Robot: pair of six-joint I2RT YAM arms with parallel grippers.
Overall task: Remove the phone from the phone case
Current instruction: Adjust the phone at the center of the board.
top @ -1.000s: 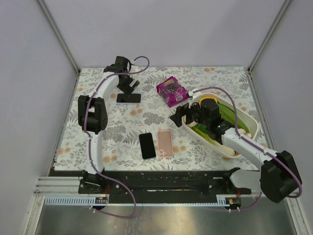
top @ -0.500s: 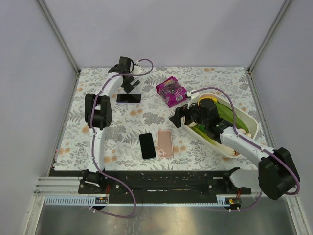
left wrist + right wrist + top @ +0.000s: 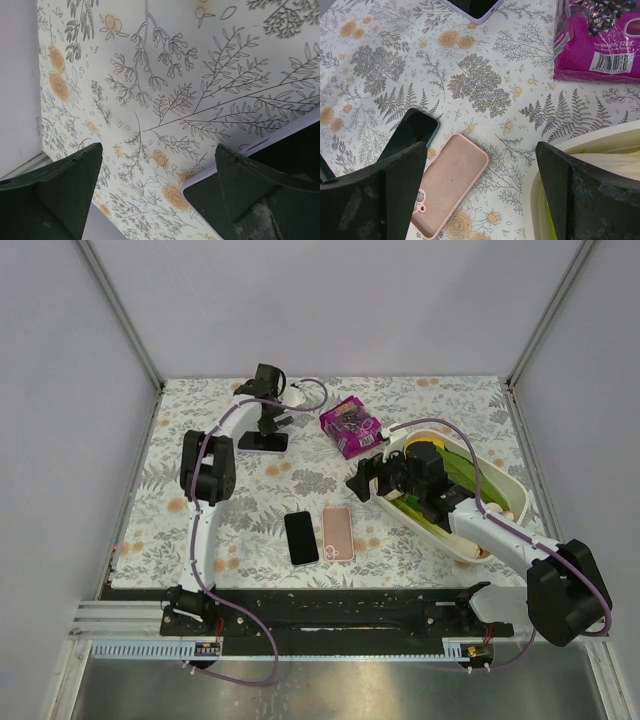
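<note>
Jaws spread wide and empty on right gripper (image 3: 362, 477) and left gripper (image 3: 268, 420)
Toward the table's (image 3: 250, 495) near edge a black phone (image 3: 301, 537) and pink case (image 3: 338, 533) lie side by side, open tabletop leftward — right gripper just beyond them, basin (image 3: 517, 490) at its right; by the far edge, left gripper over a lilac-cased phone (image 3: 263, 441).

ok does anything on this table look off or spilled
Nothing stands out. The dark rectangular phone and the pink phone case lie flat side by side, the lavender-cased phone and magenta snack bag lie flat too, nothing spilled or broken.
</note>
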